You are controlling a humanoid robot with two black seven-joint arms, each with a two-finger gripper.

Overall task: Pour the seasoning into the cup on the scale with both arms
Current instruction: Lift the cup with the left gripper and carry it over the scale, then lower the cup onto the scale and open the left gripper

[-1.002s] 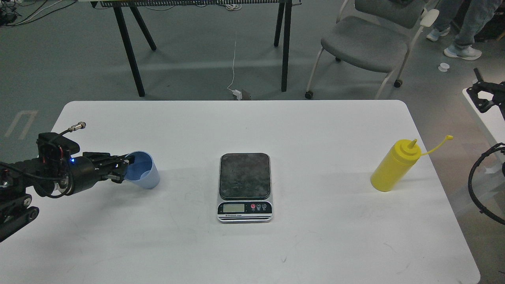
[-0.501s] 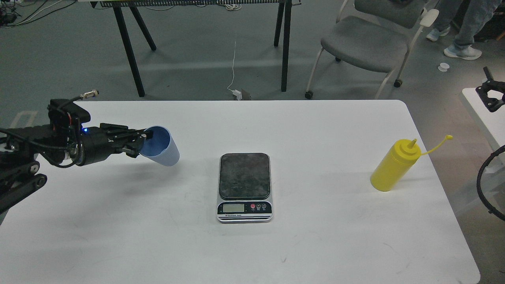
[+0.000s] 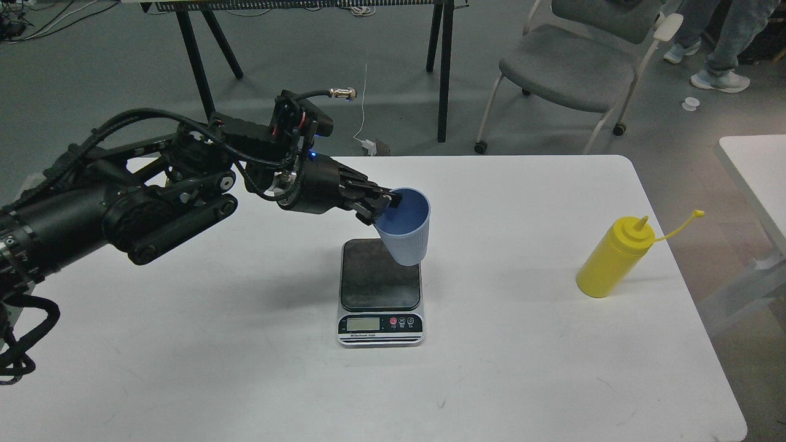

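Observation:
My left gripper (image 3: 384, 205) is shut on the near rim of the light-blue ribbed cup (image 3: 408, 236). It holds the cup slightly tilted in the air above the far right part of the scale (image 3: 381, 291), whose dark platform sits at the table's middle with its display strip facing me. The yellow seasoning bottle (image 3: 611, 261) stands upright at the table's right side, its cap strap hanging out to the right. My right gripper is out of view.
The white table (image 3: 245, 368) holds only the scale and the bottle. Behind it stand black trestle legs (image 3: 202, 80) and a grey chair (image 3: 571, 67). A second white table edge (image 3: 752, 166) shows at the far right.
My left arm has lifted the cup off the table's left side and carried it right, to above the scale. The right arm's parts at the right edge have left the view.

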